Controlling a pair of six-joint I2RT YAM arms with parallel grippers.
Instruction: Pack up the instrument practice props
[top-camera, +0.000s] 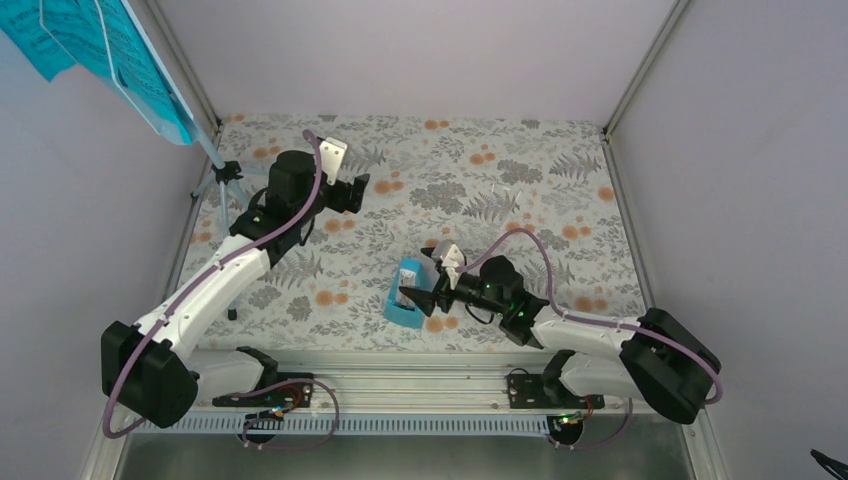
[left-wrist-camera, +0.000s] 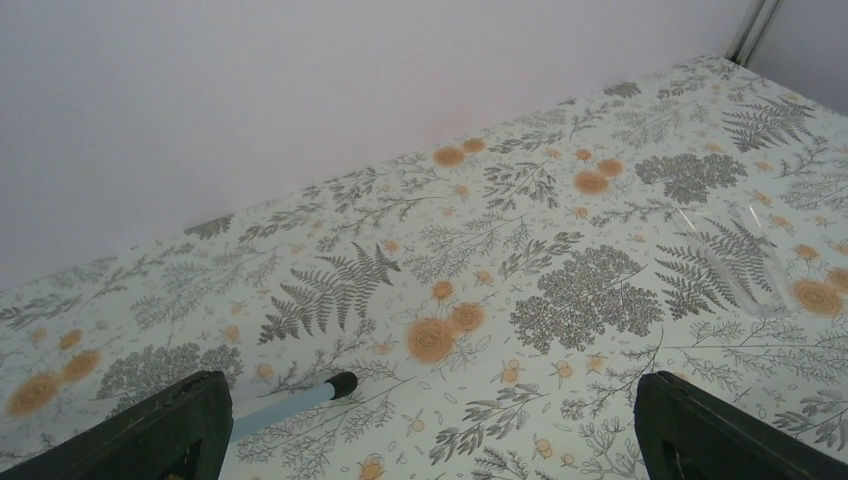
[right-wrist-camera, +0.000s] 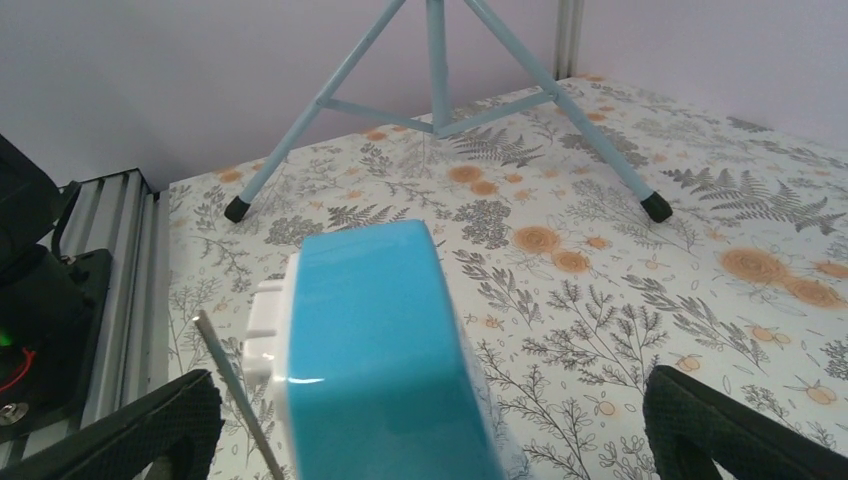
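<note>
Blue metronome (top-camera: 405, 293): it sits on the surface (top-camera: 560, 200), close to the front edge and a bit left of the middle. It has a whitish part on one side. A thin grey rod (right-wrist-camera: 235, 395) sticks out next to it.
Right gripper (top-camera: 422, 275): it is right at the metronome. Its fingers are wide apart, one on each side of the metronome, and they are not squeezing it.
Pale blue stand (top-camera: 222, 190): it stands up in the far left corner on three thin legs with black feet. It is well apart from the metronome.
Turquoise pages (top-camera: 60, 30): they are up high on the top of the stand.
Left gripper (left-wrist-camera: 432, 400): it is over the surface, near the stand. Its fingers are wide apart and hold nothing. One black foot of the stand lies just by one finger.
Pattern on the surface: white, with grey ferns and orange flowers.
</note>
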